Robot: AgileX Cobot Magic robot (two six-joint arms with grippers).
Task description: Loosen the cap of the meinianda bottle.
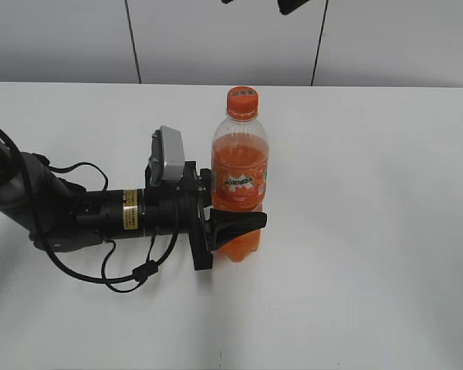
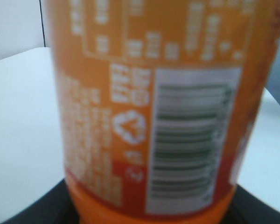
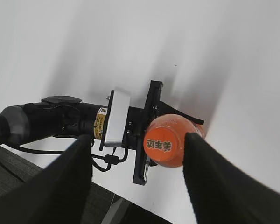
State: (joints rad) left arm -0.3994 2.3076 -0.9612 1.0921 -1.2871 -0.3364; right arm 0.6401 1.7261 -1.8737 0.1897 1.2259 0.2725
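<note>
Left arm lies low, level, its fingers clasping the bottle; right fingers spread wide above the cap.

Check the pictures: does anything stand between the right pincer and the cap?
Nothing visible does. The right pincer hangs open above the cap, with only air between. The left pincer grips the bottle low down, clear of the cap.
</note>
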